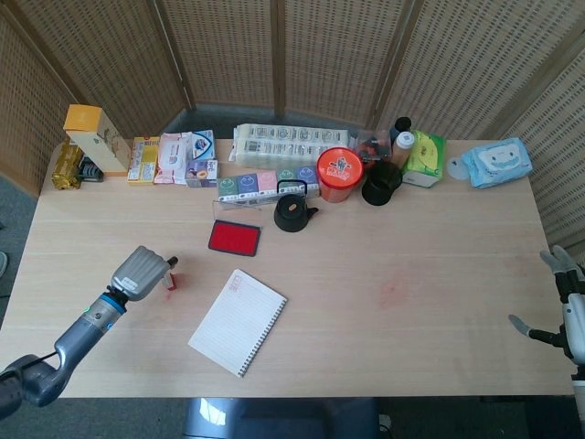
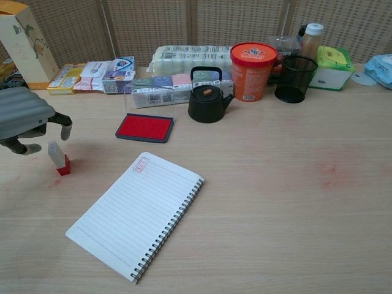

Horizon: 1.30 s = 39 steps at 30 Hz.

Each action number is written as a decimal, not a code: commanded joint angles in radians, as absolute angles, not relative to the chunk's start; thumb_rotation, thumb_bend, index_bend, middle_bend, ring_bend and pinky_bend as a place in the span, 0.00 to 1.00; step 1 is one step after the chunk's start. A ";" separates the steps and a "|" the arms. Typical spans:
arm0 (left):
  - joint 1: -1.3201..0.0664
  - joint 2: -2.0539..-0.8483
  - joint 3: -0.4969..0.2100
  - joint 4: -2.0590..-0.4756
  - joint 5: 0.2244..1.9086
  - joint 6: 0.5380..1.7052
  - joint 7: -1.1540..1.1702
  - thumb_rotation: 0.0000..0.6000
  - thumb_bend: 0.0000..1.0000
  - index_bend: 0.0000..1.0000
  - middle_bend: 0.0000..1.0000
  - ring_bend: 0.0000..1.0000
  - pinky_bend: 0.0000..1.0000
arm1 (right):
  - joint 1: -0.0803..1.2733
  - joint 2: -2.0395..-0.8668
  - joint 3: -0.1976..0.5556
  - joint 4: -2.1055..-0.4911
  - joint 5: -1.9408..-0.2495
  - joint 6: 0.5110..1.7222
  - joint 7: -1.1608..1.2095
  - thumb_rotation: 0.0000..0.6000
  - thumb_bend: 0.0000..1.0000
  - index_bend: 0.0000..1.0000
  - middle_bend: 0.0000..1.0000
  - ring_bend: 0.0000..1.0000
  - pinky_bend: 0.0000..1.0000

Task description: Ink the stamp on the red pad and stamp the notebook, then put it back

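The wooden table [image 1: 411, 302] runs wide across both views, with a row of boxes and packets along its far edge. Over its near left part the left arm [image 1: 78, 334] reaches in from the near left corner, and the left hand [image 2: 27, 119] hangs knuckles-up just above the stamp, fingers [image 2: 65, 127] curled down on either side of it with a gap between them; it seems to hold nothing, though from the head view the fingertips lie so close to the stamp that contact cannot be ruled out. The right hand [image 1: 565, 315] sits at the near right edge of the table, fingers spread, holding nothing. The notebook [image 2: 136, 211] lies open and tilted near the middle, its spiral on the right side, lined page up, with a small red stamped mark [image 2: 141, 165] at its far corner. The red pad [image 2: 146, 128] lies beyond it, lid up. The stamp [image 2: 58, 158] stands upright left of the notebook, pale body on a red base.
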State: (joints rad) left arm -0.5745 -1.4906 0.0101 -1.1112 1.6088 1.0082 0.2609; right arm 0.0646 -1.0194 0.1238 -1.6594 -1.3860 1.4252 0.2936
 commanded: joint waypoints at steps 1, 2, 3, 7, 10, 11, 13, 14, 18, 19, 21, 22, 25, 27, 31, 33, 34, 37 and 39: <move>-0.579 -1.497 0.011 -1.106 1.605 1.005 0.267 1.00 0.29 0.43 1.00 1.00 1.00 | 0.065 -1.019 0.124 -1.659 -1.386 1.425 0.294 1.00 0.07 0.00 0.00 0.00 0.00; -0.581 -1.500 0.012 -1.105 1.604 1.004 0.268 1.00 0.29 0.43 1.00 1.00 1.00 | 0.065 -1.019 0.124 -1.659 -1.386 1.425 0.294 1.00 0.07 0.00 0.00 0.00 0.00; -0.582 -1.502 0.013 -1.104 1.603 1.003 0.269 1.00 0.29 0.43 1.00 1.00 1.00 | 0.064 -1.019 0.124 -1.659 -1.386 1.424 0.294 1.00 0.07 0.00 0.00 0.00 0.00; -0.589 -1.507 0.015 -1.105 1.597 0.997 0.279 1.00 0.29 0.43 1.00 1.00 1.00 | 0.064 -1.019 0.125 -1.658 -1.384 1.423 0.296 1.00 0.07 0.00 0.00 0.00 0.00; -0.592 -1.510 0.017 -1.107 1.593 0.992 0.284 1.00 0.31 0.43 1.00 1.00 1.00 | 0.065 -1.019 0.125 -1.658 -1.383 1.421 0.298 1.00 0.07 0.00 0.00 0.00 0.00; -0.593 -1.512 0.018 -1.108 1.591 0.990 0.286 1.00 0.32 0.43 1.00 1.00 1.00 | 0.065 -1.019 0.125 -1.658 -1.383 1.420 0.298 1.00 0.07 0.00 0.00 0.00 0.00; -0.595 -1.515 0.019 -1.108 1.586 0.985 0.290 1.00 0.33 0.43 1.00 1.00 1.00 | 0.065 -1.018 0.125 -1.658 -1.384 1.420 0.298 1.00 0.07 0.00 0.00 0.00 0.00; -0.596 -1.515 0.019 -1.108 1.584 0.982 0.292 1.00 0.34 0.43 1.00 1.00 1.00 | 0.065 -1.018 0.125 -1.658 -1.384 1.420 0.299 1.00 0.07 0.00 0.00 0.00 0.00; -0.600 -1.518 0.022 -1.111 1.577 0.976 0.301 1.00 0.35 0.43 1.00 1.00 1.00 | 0.064 -1.018 0.125 -1.658 -1.384 1.420 0.302 1.00 0.07 0.00 0.00 0.00 0.00; -0.601 -1.519 0.022 -1.111 1.576 0.975 0.304 1.00 0.35 0.43 1.00 1.00 1.00 | 0.064 -1.017 0.125 -1.658 -1.384 1.420 0.302 1.00 0.07 0.00 0.00 0.00 0.00; -0.602 -1.520 0.023 -1.111 1.574 0.974 0.308 1.00 0.35 0.43 1.00 1.00 1.00 | 0.063 -1.017 0.125 -1.658 -1.385 1.421 0.304 1.00 0.07 0.00 0.00 0.00 0.00; -0.602 -1.521 0.023 -1.111 1.572 0.973 0.310 1.00 0.35 0.43 1.00 1.00 1.00 | 0.063 -1.017 0.125 -1.658 -1.385 1.421 0.305 1.00 0.07 0.00 0.00 0.00 0.00; -0.604 -1.524 0.025 -1.112 1.569 0.972 0.314 1.00 0.35 0.43 1.00 1.00 1.00 | 0.062 -1.016 0.125 -1.658 -1.384 1.420 0.308 1.00 0.07 0.00 0.00 0.00 0.00; -0.604 -1.525 0.027 -1.112 1.569 0.972 0.317 1.00 0.36 0.44 1.00 1.00 1.00 | 0.063 -1.015 0.125 -1.657 -1.384 1.418 0.310 1.00 0.07 0.00 0.00 0.00 0.00; -0.604 -1.525 0.031 -1.112 1.570 0.978 0.319 1.00 0.38 0.49 1.00 1.00 1.00 | 0.063 -1.014 0.124 -1.657 -1.388 1.416 0.315 1.00 0.07 0.00 0.00 0.00 0.00; -0.603 -1.525 0.033 -1.111 1.569 0.981 0.318 1.00 0.39 0.54 1.00 1.00 1.00 | 0.063 -1.013 0.123 -1.657 -1.388 1.417 0.314 1.00 0.07 0.00 0.00 0.00 0.00; -0.603 -1.524 0.033 -1.111 1.569 0.981 0.317 1.00 0.39 0.56 1.00 1.00 1.00 | 0.063 -1.013 0.123 -1.657 -1.389 1.417 0.314 1.00 0.07 0.00 0.00 0.00 0.00; -0.602 -1.523 0.035 -1.110 1.568 0.985 0.317 1.00 0.40 0.61 1.00 1.00 1.00 | 0.062 -1.013 0.123 -1.658 -1.390 1.418 0.313 1.00 0.07 0.00 0.00 0.00 0.00; -0.602 -1.522 0.036 -1.111 1.567 0.986 0.317 1.00 0.40 0.63 1.00 1.00 1.00 | 0.062 -1.013 0.122 -1.659 -1.390 1.418 0.313 1.00 0.07 0.00 0.00 0.00 0.00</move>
